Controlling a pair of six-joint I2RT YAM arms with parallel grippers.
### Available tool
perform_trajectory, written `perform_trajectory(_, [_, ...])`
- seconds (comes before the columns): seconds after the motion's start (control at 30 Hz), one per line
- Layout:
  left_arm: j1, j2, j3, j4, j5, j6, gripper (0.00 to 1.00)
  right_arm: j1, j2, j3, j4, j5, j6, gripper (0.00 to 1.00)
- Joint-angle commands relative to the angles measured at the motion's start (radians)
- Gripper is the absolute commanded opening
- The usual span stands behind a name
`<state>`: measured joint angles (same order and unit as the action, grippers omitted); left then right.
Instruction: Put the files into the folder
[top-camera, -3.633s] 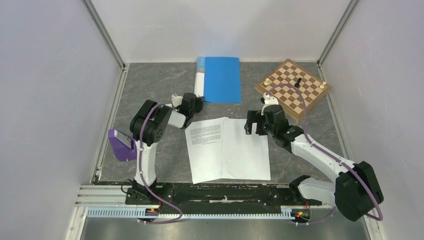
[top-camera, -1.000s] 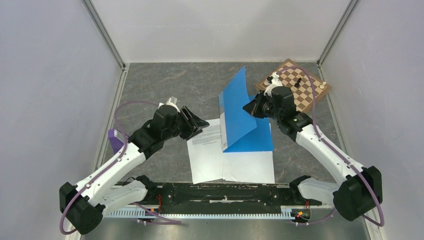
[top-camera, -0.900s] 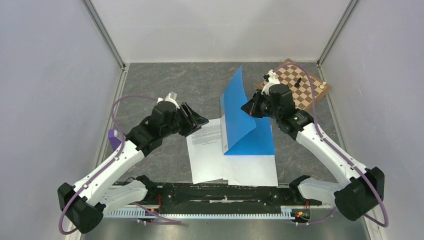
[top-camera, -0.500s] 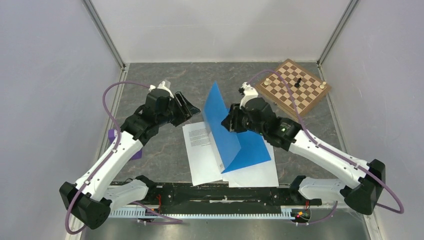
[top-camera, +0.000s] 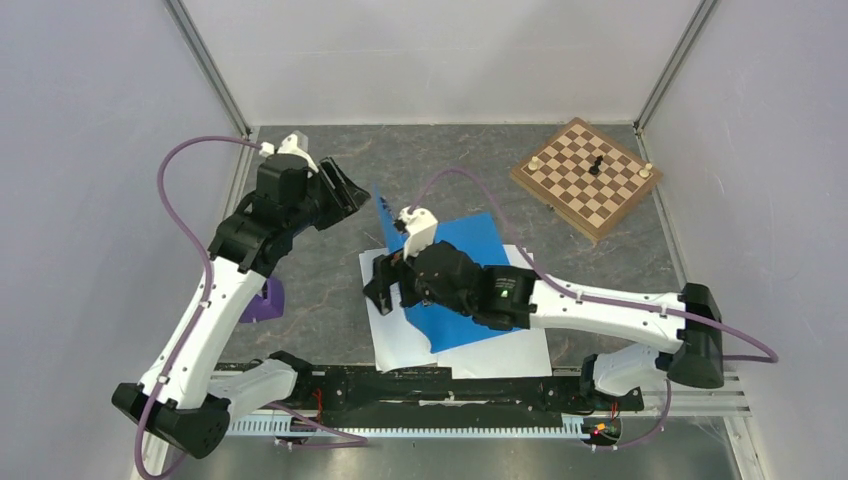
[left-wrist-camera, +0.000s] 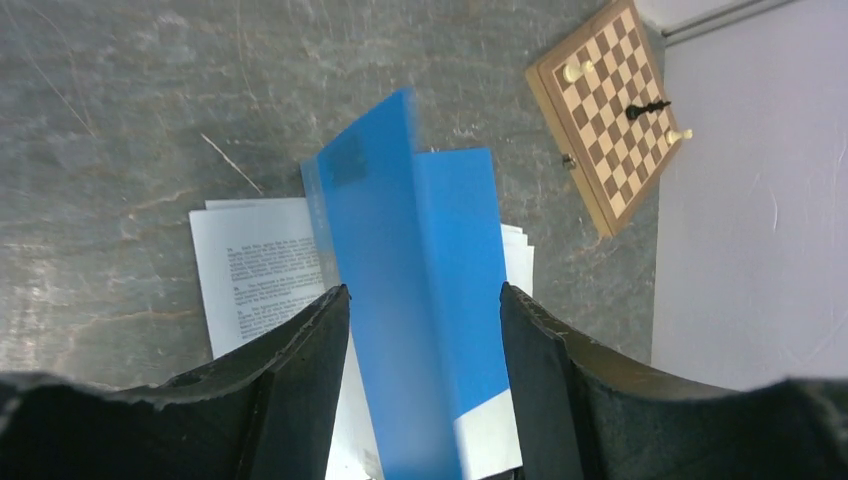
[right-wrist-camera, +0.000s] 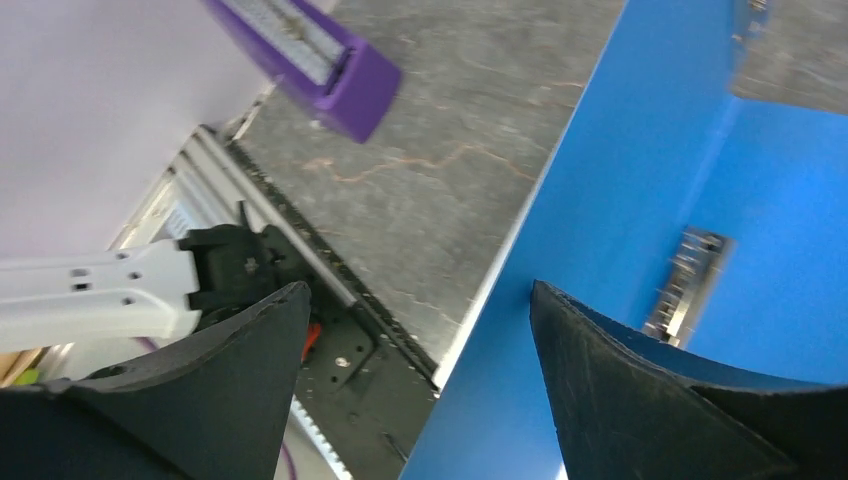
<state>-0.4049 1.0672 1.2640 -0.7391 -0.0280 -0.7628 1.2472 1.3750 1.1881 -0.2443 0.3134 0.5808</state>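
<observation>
The blue folder lies open on the files, white printed sheets spread at the table's middle front. Its front cover stands tilted up over the sheets; the metal clip shows inside. My right gripper is held high at the cover's left edge, jaws open. In the right wrist view that edge runs loose through the gap of the right gripper. My left gripper is raised at the back left, open and empty. In its own view, the left gripper looks down on the folder.
A wooden chessboard with a few pieces sits at the back right. A purple block lies by the left arm near the left wall. The black base rail runs along the near edge.
The right gripper has let go of the folder cover, opened wide and swung left and toward the front. The cover has tipped leftward. The left arm has drawn back and up to the left.
</observation>
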Motion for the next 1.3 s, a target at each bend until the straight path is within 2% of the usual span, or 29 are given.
perform_trajectory(0.0, [0.021, -0.006, 0.099, -0.079, -0.063, 0.104, 0.64, 0.06, 0.073, 0.084, 0.118, 0.008, -0.06, 0.84])
perform_trajectory(0.17, [0.034, 0.0, 0.192, -0.162, -0.139, 0.162, 0.65, 0.074, 0.145, 0.013, 0.29, -0.118, -0.076, 0.87])
perform_trajectory(0.3, [0.036, 0.015, 0.213, -0.204, -0.104, 0.176, 0.64, 0.081, 0.198, -0.01, 0.364, -0.169, -0.099, 0.92])
perform_trajectory(0.47, [0.037, 0.019, 0.116, -0.198, -0.045, 0.145, 0.55, 0.081, 0.212, -0.058, 0.411, -0.191, -0.132, 0.97])
perform_trajectory(0.6, [0.038, 0.027, 0.043, -0.183, -0.036, 0.131, 0.48, 0.081, 0.141, -0.093, 0.422, -0.175, -0.16, 0.98])
perform_trajectory(0.73, [0.037, 0.056, -0.041, -0.121, 0.0, 0.111, 0.45, 0.055, 0.052, -0.124, 0.4, -0.131, -0.194, 0.98])
perform_trajectory(0.93, [0.032, 0.213, -0.093, 0.004, 0.135, 0.075, 0.4, -0.052, 0.025, -0.13, 0.278, -0.078, -0.196, 0.98])
perform_trajectory(1.13, [-0.009, 0.385, -0.087, 0.113, 0.181, 0.049, 0.4, -0.149, 0.065, -0.138, 0.121, 0.106, -0.259, 0.98])
perform_trajectory(1.27, [-0.096, 0.548, -0.012, 0.15, 0.187, 0.052, 0.42, -0.227, 0.097, -0.184, 0.044, 0.156, -0.262, 0.96])
